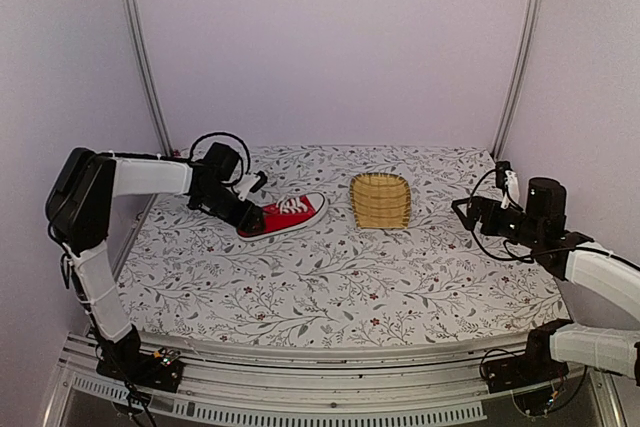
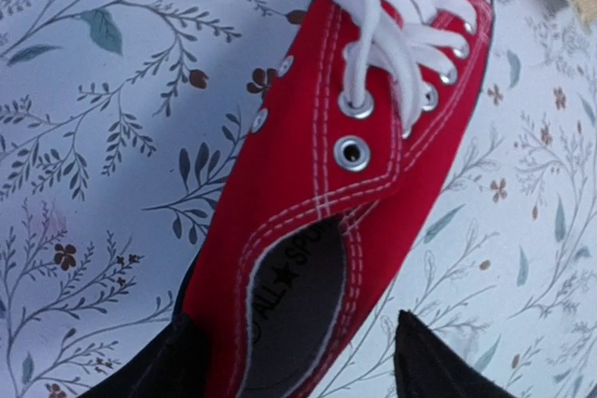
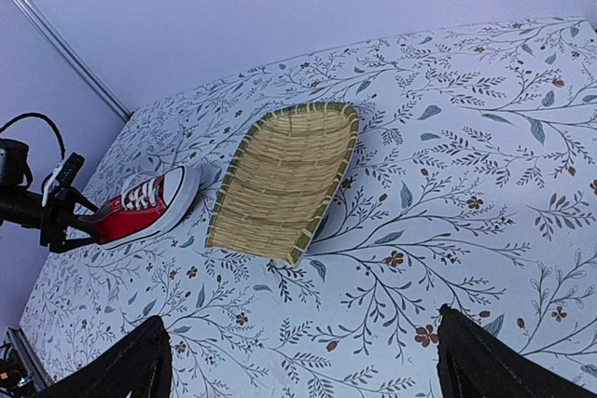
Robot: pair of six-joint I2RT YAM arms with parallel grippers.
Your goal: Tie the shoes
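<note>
The red shoe with white laces and a white toe cap lies on the floral table at the left, toe pointing right. My left gripper is at its heel. In the left wrist view the shoe fills the frame and the gripper stands open astride the heel opening. One finger is against the shoe's left side; the other is apart from it on the right. The laces are threaded and their ends trail loose. My right gripper hovers open and empty at the far right, with the same gripper above bare tablecloth.
A yellow woven basket lies right of the shoe's toe, and the basket sits between the shoe and my right gripper. Purple walls and metal posts enclose the table.
</note>
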